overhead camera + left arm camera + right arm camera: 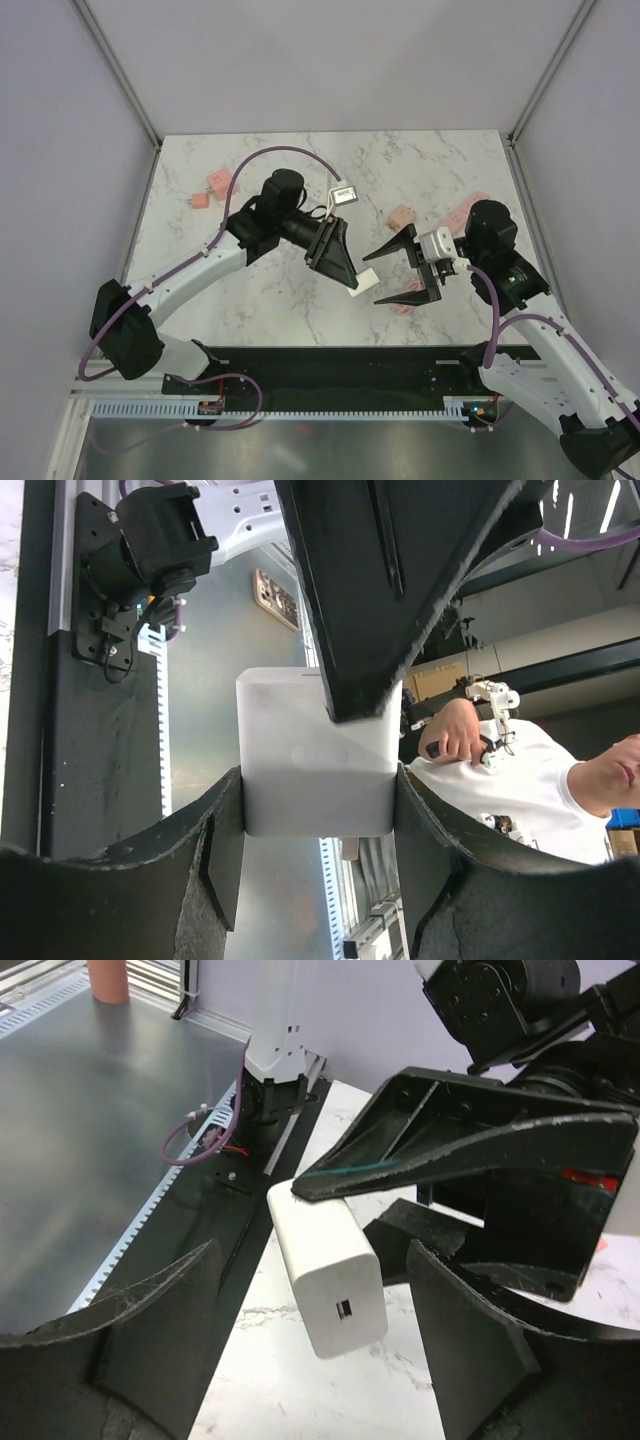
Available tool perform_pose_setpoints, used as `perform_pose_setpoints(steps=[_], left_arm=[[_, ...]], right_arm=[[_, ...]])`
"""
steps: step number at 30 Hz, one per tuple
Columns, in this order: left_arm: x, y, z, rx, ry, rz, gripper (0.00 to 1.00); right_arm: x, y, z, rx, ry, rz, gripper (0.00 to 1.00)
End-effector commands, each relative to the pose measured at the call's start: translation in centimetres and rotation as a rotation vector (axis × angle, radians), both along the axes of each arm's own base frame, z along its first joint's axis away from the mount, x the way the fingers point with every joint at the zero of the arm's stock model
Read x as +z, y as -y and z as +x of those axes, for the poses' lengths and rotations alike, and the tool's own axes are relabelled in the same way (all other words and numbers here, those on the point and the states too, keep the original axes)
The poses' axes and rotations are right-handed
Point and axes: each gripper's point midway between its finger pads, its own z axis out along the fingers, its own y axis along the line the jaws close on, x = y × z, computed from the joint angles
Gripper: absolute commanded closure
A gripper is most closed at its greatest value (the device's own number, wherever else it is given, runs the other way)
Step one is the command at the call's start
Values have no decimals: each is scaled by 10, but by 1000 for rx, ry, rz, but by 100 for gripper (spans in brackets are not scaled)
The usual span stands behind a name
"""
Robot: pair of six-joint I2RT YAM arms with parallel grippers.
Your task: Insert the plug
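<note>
Left gripper (352,283): I have it clamped on the rear of the white charger (325,1270).
Charger: held above the table (270,295), port end toward my right gripper (372,278).
Right gripper: wide open, empty, straddling the charger.
Risk: an off-centre squeeze could twist it loose.

Marble table (420,165), white with grey veins, boxed in by plain pale walls (330,60) at left, far side and right. Slanted metal posts (115,70) at both far corners. Black rail (330,362) along near edge, white slotted duct (330,408) and grey metal sheet (380,450) nearer still. Soft, even light throughout.
</note>
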Motion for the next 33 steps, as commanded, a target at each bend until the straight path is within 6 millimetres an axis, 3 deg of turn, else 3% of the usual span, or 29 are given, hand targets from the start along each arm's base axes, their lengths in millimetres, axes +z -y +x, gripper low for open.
perform_pose_setpoints(steps=[1, 5, 6, 7, 9, 10, 12, 13, 14, 15, 16, 17, 18, 19, 20, 23, 24, 25, 26, 27, 28, 29, 31, 33], left_arm=[[27, 2, -8, -64, 23, -69, 98], [33, 4, -10, -81, 27, -85, 98], [33, 3, -10, -85, 23, -84, 98], [33, 2, -11, -86, 18, -81, 98], [35, 3, -11, -89, 28, -94, 98], [35, 3, -11, -90, 32, -98, 98], [36, 5, -7, -72, 32, -97, 74], [37, 6, -4, -55, 38, -99, 58], [36, 8, 3, -20, 50, -99, 34], [35, 8, 18, 30, 82, -104, 24], [26, 7, 28, 77, 55, -59, 7], [17, 10, 52, 192, 65, -12, 1], [10, 5, 84, 298, 127, 16, 1], [0, 0, 104, 392, 141, 85, 1], [-19, -12, 140, 593, 168, 231, 1], [-56, -60, 201, 912, 280, 464, 0], [-64, -70, 209, 959, 307, 511, 0], [-67, -77, 212, 984, 341, 540, 0], [-78, -86, 214, 1008, 360, 590, 0], [-90, -94, 212, 998, 387, 641, 0], [-90, -95, 212, 998, 387, 641, 0], [-95, -96, 207, 984, 382, 652, 0], [-98, -95, 197, 937, 377, 652, 0], [-99, -92, 181, 892, 381, 631, 0]], right_arm=[[17, -6, -6, 58, 76, 32, 18], [9, -12, -7, 73, 35, 12, 27], [7, -13, -7, 73, 26, 7, 39], [5, -13, -3, 43, 25, 1, 65], [2, -15, 4, -1, 25, -7, 85], [1, -15, 11, -36, 24, -14, 89], [-1, -16, 22, -94, 23, -24, 100], [-1, -16, 26, -122, 3, -31, 100], [-3, -16, 39, -200, -7, -43, 100], [-1, -15, 46, -247, -18, -46, 100], [-2, -13, 56, -315, -56, -55, 100], [-5, -9, 65, -386, -84, -73, 100], [0, 0, 88, -535, -87, -85, 100], [-1, 5, 96, -600, -101, -108, 100], [-6, 20, 117, -751, -131, -168, 100], [-24, 57, 152, -1024, -241, -326, 100], [-33, 76, 164, -1131, -274, -388, 100], [-61, 90, 170, -1189, -367, -514, 100], [-56, 103, 180, -1268, -436, -513, 100], [-71, 149, 199, -1430, -543, -578, 100], [-76, 153, 194, -1440, -558, -610, 100], [-85, 169, 206, -1494, -587, -658, 100], [-96, 201, 211, -1628, -566, -780, 100], [-104, 219, 225, -1678, -547, -888, 100]])
